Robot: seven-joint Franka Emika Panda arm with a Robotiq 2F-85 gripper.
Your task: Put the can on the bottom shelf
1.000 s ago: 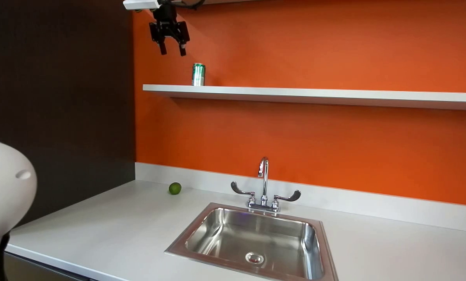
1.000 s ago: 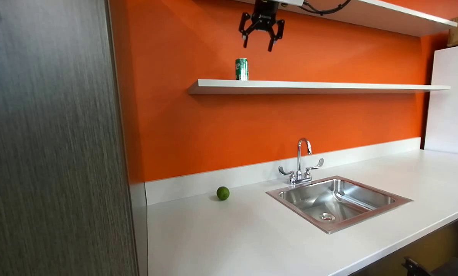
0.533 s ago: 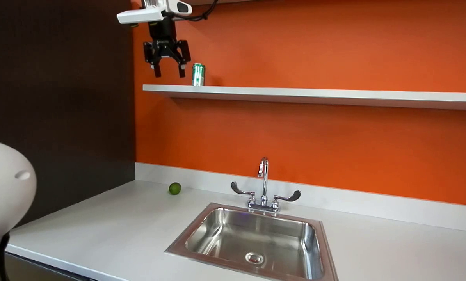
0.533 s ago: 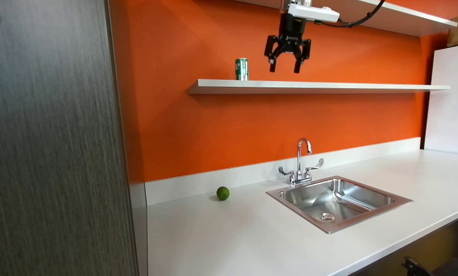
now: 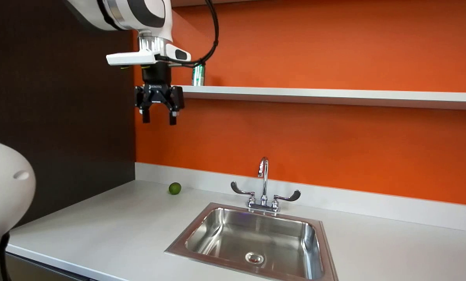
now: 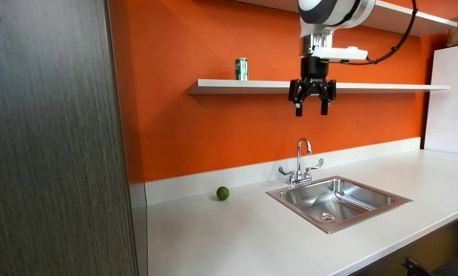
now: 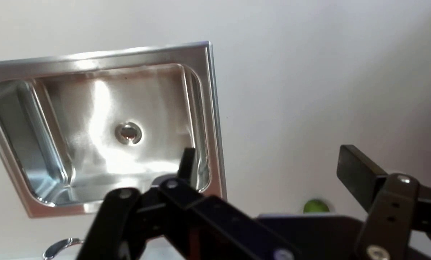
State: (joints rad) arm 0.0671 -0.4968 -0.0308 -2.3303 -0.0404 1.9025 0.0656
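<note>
The green can stands upright on the bottom shelf, near one end. In an exterior view my arm's cable crosses its top; in an exterior view the can shows whole on the shelf, apart from the gripper. My gripper is open and empty and points down, in front of the shelf, with its fingertips below shelf level. It also shows in an exterior view, to the right of the can. In the wrist view both fingers stand wide apart with nothing between them. The can is out of the wrist view.
The countertop below holds a small green ball and a metal sink with a faucet. An upper shelf is above. A dark panel stands at the left.
My gripper has moved down and away from the can, from above the shelf to in front of it with fingertips below it. It stays open. The can has not moved.
</note>
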